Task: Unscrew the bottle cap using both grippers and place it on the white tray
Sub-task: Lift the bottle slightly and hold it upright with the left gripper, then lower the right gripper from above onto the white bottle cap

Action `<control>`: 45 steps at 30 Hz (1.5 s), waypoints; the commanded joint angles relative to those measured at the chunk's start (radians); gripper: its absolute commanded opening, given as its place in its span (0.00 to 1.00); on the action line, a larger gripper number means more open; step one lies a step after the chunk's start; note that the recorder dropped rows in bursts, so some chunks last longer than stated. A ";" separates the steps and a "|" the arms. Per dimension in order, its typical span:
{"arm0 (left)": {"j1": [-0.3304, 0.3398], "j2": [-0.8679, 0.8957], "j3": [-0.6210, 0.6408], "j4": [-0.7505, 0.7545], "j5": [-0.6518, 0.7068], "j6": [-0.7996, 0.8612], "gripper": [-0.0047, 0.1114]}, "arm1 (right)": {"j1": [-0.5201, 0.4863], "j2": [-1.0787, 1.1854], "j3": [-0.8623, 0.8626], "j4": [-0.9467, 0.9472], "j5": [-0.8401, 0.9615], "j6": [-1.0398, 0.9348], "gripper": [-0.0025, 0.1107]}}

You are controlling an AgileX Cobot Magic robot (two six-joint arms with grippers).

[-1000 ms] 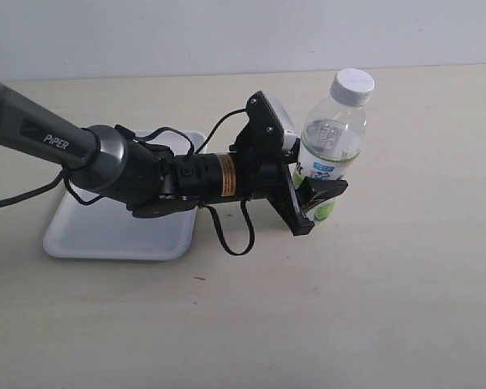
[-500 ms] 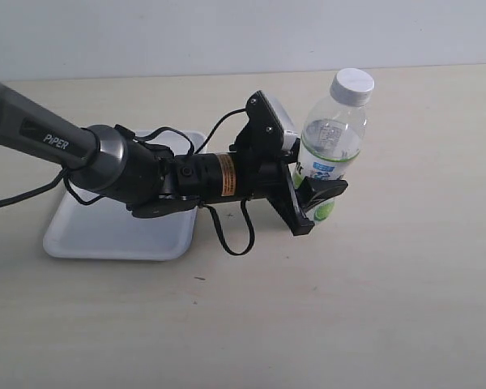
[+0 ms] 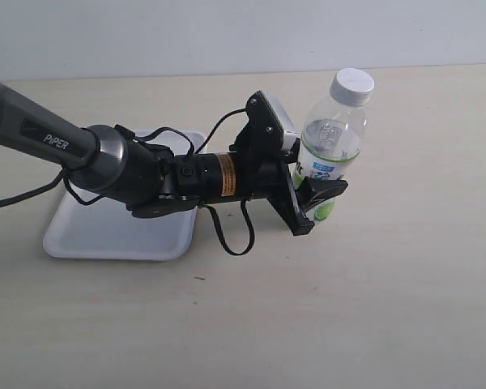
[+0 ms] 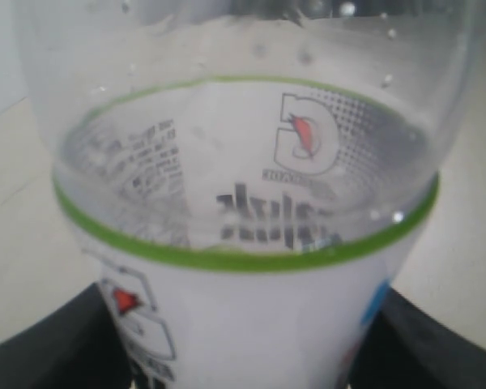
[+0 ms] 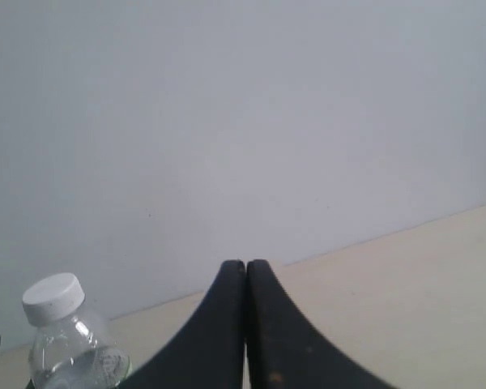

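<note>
Exterior view alone shows white tray (image 3: pixel 105 235) beside upright bottle (image 3: pixel 332 138), cap (image 3: pixel 353 84) screwed on its neck; left gripper (image 3: pixel 317 207) clamped round bottle's labelled lower body; right wrist view alone shows right gripper (image 5: pixel 245 269), fingers pressed together, empty, apart from bottle

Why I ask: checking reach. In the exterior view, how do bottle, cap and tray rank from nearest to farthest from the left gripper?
1. bottle, clamped between the jaws of the left gripper.
2. cap, on the bottle's top, above the gripper.
3. tray, on the table, back along the arm to the left.
</note>
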 commanded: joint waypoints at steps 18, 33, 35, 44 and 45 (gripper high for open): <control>0.004 -0.008 0.008 0.008 0.004 0.007 0.04 | -0.004 0.627 -0.796 0.068 0.731 -0.137 0.02; 0.004 -0.008 0.008 0.010 0.010 0.029 0.04 | 0.236 1.441 -1.439 0.116 1.221 -0.268 0.03; 0.004 -0.008 0.008 0.010 0.010 0.031 0.04 | 0.276 1.459 -1.452 0.083 1.221 -0.268 0.07; 0.004 -0.008 0.008 0.010 0.010 0.031 0.04 | 0.358 1.532 -1.460 0.000 1.221 -0.264 0.57; 0.004 -0.008 0.008 0.010 0.010 0.037 0.04 | 0.358 1.542 -1.460 -0.002 1.221 -0.264 0.57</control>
